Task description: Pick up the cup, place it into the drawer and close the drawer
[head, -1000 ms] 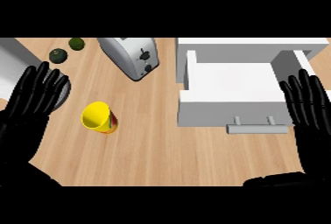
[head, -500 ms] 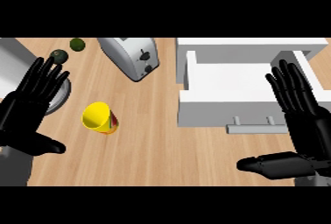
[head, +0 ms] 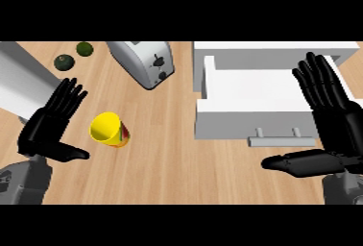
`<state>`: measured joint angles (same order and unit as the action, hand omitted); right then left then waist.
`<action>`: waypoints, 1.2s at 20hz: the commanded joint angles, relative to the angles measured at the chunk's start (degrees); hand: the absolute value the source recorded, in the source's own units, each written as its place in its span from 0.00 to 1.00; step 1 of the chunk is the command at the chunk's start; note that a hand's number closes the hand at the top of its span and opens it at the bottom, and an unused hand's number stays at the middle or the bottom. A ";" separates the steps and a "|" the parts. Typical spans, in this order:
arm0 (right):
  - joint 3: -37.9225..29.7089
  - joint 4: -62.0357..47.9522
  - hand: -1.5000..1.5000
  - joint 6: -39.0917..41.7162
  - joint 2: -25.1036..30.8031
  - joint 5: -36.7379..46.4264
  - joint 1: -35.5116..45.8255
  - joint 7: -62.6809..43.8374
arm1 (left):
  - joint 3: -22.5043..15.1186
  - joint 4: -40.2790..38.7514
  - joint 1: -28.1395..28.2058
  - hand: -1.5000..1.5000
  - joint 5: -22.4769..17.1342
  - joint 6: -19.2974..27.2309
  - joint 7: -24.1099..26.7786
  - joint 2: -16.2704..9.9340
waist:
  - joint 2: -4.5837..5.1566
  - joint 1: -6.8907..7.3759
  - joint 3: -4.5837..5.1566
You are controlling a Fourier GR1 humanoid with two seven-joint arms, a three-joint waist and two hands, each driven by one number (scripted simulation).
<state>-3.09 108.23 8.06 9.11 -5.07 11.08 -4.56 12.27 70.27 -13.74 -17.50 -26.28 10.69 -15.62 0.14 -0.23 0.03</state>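
A yellow cup [head: 108,129] with a red and orange band stands on the wooden counter [head: 170,168], left of centre. My left hand [head: 48,126] is open just to the cup's left, palm facing it, thumb stretched out below; it is apart from the cup. The white drawer [head: 255,98] stands pulled open at the right, its grey handle [head: 281,140] toward me. Open as well, my right hand [head: 332,120] lies over the drawer's right edge, fingers straight, thumb pointing left beneath the handle.
A silver toaster [head: 145,62] sits at the back centre. Two dark green round fruits [head: 74,55] lie at the back left. A white appliance edge [head: 20,86] runs along the far left. Bare wood lies between cup and drawer.
Both hands have come further into view and moved inward: the left one toward the cup, the right one over the drawer's right side. Cup and drawer have stayed put.
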 commanded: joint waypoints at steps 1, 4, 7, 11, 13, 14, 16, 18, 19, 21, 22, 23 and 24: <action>0.74 -0.85 0.00 1.42 -0.47 0.88 -1.03 3.36 | 1.41 -9.97 -4.43 0.00 2.79 -0.17 3.26 -1.80 | -0.05 -0.10 -0.01; 0.48 1.55 0.00 0.07 -0.25 1.59 -0.58 0.00 | 0.64 -17.34 -4.17 0.00 7.50 -0.72 11.10 -1.94 | -0.04 -0.21 0.00; -0.39 -0.28 0.00 -0.50 -0.15 1.49 2.75 0.00 | 1.35 -28.03 -7.60 0.00 10.29 -0.07 17.21 -2.48 | 0.11 -0.51 0.04; -2.44 -4.65 0.00 1.71 1.16 -0.54 4.41 0.98 | -0.21 -36.37 -8.88 0.00 14.10 -0.05 24.44 -1.62 | 0.15 -0.40 0.04; -3.10 -6.31 0.00 3.06 1.17 -1.60 3.91 3.20 | 0.33 -40.48 -9.95 0.00 15.06 0.35 27.27 -2.57 | 0.12 -0.31 0.03; -4.13 -2.53 0.00 2.39 2.59 -3.01 6.07 -2.10 | 1.22 -46.13 -14.27 0.00 16.22 1.22 29.51 -4.05 | 0.29 -0.99 0.10; -1.38 -3.45 0.00 -0.20 -0.54 0.56 4.69 0.32 | -0.16 -49.81 -13.21 0.00 18.88 1.41 35.20 -3.86 | 0.32 -0.92 0.10; -1.02 -6.72 0.00 1.11 0.49 2.01 5.56 2.06 | 0.69 -53.72 -14.83 0.00 18.47 1.44 36.00 -3.53 | 0.38 -0.83 0.11; 0.59 2.03 0.00 -1.05 -0.78 1.40 4.40 -4.27 | 0.97 -54.41 -15.51 0.00 18.77 1.72 36.81 -4.95 | 0.24 -1.08 0.12; -2.81 -5.25 0.00 1.74 1.22 -1.07 6.80 -0.36 | 1.31 -57.12 -18.15 0.00 18.93 2.79 37.84 -3.82 | 0.48 -1.22 0.14; -3.00 0.43 0.00 3.61 2.11 -2.77 1.68 -1.19 | 0.21 -56.52 -14.40 0.00 19.93 1.93 41.22 -3.70 | 0.35 -1.43 0.14; -4.25 -1.70 0.00 2.67 2.64 -2.96 5.47 -2.15 | 1.65 -58.71 -16.97 0.00 19.15 3.55 40.03 -4.16 | 0.64 -1.84 0.22; -1.72 -0.93 0.00 0.80 0.36 -0.73 5.13 -1.86 | 1.72 -58.28 -18.43 0.00 18.98 2.67 39.86 -4.51 | 0.63 -1.79 0.22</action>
<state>-5.50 106.30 9.64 10.24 -6.13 15.78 -5.68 13.25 15.77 -29.65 1.10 -21.59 45.65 -19.55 0.58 -1.57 0.18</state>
